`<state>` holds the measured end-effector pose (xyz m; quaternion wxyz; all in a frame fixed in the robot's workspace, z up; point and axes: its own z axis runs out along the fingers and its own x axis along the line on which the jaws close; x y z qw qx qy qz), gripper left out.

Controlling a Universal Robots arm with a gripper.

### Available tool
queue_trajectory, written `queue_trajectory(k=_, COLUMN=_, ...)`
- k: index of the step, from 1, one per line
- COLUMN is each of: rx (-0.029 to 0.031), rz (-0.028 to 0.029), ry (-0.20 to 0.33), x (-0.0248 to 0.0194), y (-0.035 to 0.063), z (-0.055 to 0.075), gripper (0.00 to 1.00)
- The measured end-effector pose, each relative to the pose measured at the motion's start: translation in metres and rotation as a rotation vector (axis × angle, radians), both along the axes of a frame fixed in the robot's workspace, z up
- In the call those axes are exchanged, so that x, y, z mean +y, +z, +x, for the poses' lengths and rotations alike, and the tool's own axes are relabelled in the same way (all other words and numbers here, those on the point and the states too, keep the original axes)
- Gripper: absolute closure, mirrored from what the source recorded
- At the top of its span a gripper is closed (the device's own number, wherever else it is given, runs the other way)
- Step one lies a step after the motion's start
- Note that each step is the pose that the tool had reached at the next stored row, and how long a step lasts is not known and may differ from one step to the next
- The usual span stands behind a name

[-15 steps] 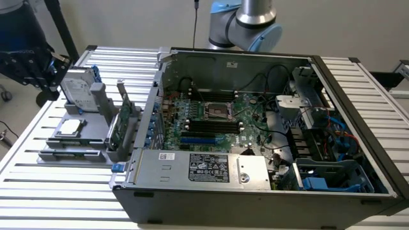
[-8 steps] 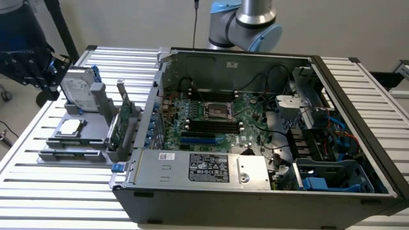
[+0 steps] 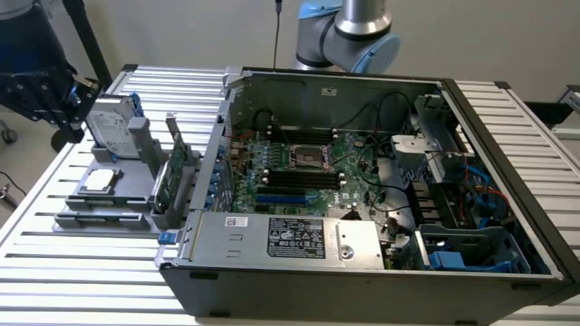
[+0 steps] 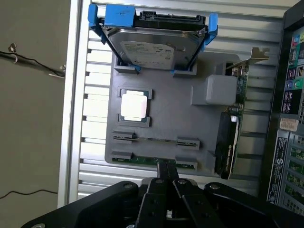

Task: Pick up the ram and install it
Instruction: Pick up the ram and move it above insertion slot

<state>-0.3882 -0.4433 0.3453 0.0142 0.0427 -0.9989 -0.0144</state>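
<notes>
1. We see the slatted metal table (image 3: 91,285) carrying everything, with the open computer case (image 3: 363,288) lying on it towards the exterior view's right.
2. Inside the case lies the motherboard (image 3: 303,159), and its long black memory slots (image 3: 299,180) look unfilled.
3. The arm (image 3: 349,30) rises behind the case.
4. The grey tray (image 4: 175,118) sits beside the case and holds the loose parts.
5. On the tray, the hard drive (image 4: 159,47) with blue rails stands at the far end. The expansion card (image 4: 228,142) stands on edge along the side nearest the case, and the processor (image 4: 133,105) lies flat in its pocket.
6. The gripper (image 4: 166,167) is clenched, with its fingers together and nothing between them that we can see. In the wrist view it lines up over the tray's near edge, and we judge it to be hanging above the tray, not touching it.
7. The ram (image 4: 137,161) stands on its long edge in the holder at that near edge of the tray, gripped by two grey clips. It has not been lifted.
8. We judge the ram to be light, stiff and thin, with smooth faces and fragile chips and contacts. The best hold is across its two flat faces at mid-length, on the bare upper edge between the clips, so that it hangs level.
</notes>
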Motion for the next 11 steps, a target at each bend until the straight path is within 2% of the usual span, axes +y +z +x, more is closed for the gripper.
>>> queue_trajectory(k=4, rx=0.0033, rz=-0.0003, ry=0.055, x=-0.0003, y=-0.001, z=0.0, gripper=0.89)
queue_trajectory(k=11, rx=0.0039, rz=-0.0003, ry=0.183, x=-0.0003, y=-0.0028, z=0.0, gripper=0.89)
